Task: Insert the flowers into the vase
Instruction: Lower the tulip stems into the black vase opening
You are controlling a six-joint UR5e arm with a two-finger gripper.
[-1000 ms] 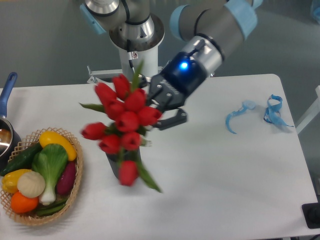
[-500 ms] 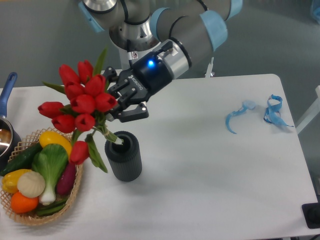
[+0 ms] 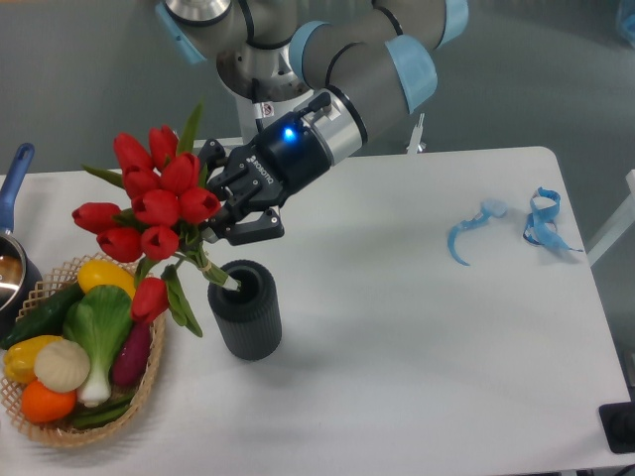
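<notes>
The flowers (image 3: pixel 149 203), a bunch of red tulips with green stems and leaves, lean up and to the left over the table. Their stem ends hover just above the round mouth of the vase (image 3: pixel 245 309), a short dark grey ribbed cylinder standing upright on the white table. My gripper (image 3: pixel 220 213) is just above and left of the vase's mouth, shut on the stems right below the blooms. One tulip droops low on the left, over the basket's edge.
A wicker basket (image 3: pixel 151 382) of colourful vegetables sits at the front left, close to the vase. A pot with a blue handle (image 3: pixel 16 178) is at the left edge. Blue ribbons (image 3: pixel 541 220) lie at the far right. The arm's base stands behind.
The bunch swung from in front of the vase to up and left, and its stem ends came over the vase's mouth. In the last half second the gripper shifted slightly left.
</notes>
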